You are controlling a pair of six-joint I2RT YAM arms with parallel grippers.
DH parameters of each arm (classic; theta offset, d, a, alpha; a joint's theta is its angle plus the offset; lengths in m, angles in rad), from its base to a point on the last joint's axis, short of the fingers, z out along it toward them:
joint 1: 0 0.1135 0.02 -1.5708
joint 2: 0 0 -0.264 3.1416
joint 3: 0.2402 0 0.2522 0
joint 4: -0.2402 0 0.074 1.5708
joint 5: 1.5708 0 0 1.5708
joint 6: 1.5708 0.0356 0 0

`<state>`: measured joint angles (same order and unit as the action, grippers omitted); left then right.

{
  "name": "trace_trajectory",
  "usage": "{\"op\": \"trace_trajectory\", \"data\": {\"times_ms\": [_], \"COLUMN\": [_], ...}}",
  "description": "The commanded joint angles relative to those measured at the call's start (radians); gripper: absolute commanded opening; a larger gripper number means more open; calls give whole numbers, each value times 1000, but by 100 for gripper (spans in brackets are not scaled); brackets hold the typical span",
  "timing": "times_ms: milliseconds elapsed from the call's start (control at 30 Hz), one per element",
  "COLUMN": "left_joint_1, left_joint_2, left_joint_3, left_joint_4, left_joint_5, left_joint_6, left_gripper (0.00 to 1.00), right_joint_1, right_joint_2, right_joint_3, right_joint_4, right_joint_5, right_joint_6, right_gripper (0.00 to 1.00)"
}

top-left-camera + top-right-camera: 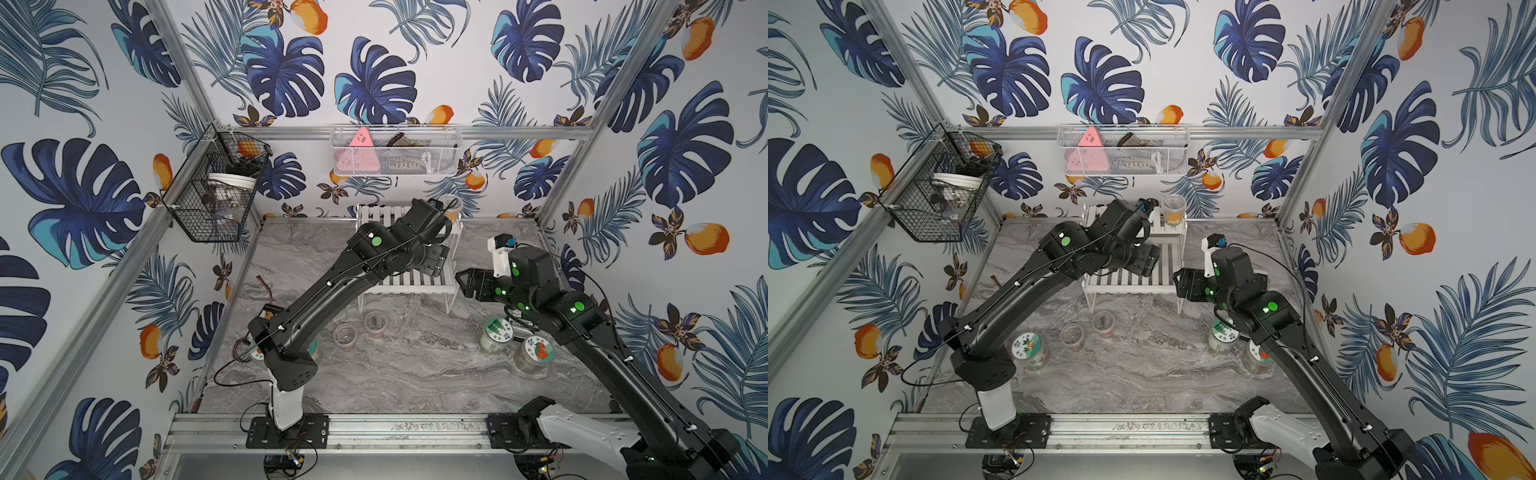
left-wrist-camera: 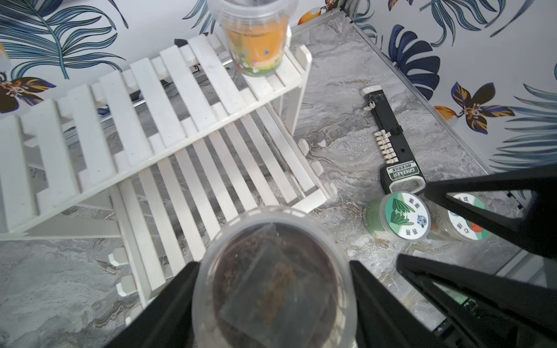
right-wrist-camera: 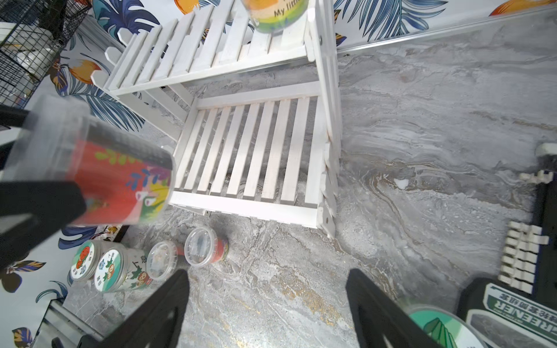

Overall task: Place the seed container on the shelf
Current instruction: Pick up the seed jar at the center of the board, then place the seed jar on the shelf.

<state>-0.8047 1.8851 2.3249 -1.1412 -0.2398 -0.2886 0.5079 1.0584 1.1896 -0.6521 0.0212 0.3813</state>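
My fingers [image 2: 162, 307] are black. The seed container [image 3: 120, 180] is clear, its label red with coloured leaves. The shelf [image 3: 241, 205] is white, the worktop [image 3: 422, 135] grey-veined marble.

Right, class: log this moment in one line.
left jaws: shut on red cup | red cup: in air by shelf | right jaws: open, empty | orange cup: on top tier
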Motion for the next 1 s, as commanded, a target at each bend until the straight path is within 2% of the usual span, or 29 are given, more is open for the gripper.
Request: {"op": "trace_trajectory", "data": {"times_ms": [0,133,400,800,967], "left_joint_1": [47,111,166,191,193], "left_joint_2": [34,76,124,212,216], "left_joint_3": [73,128,190,244,239], "left_joint_4": [-39,-2,72,162,205], "left_joint_5": [34,66,91,50,43], "left_joint_6": [21,8,-18,-34,-31], "left_gripper": [70,70,67,64,63], "right_joint_1": [-3,-4,-4,-6,-49], "right_joint_2": [19,48,102,134,135], "right_joint_3": [23,47,70,45,24], "right_joint_4": [10,46,122,151,160], "right_joint_5": [10,-20,-81,-22,-39], "right_joint_6": [-26,-45,-76,-46,-29], "right_gripper": [86,85,86,86,86]}}
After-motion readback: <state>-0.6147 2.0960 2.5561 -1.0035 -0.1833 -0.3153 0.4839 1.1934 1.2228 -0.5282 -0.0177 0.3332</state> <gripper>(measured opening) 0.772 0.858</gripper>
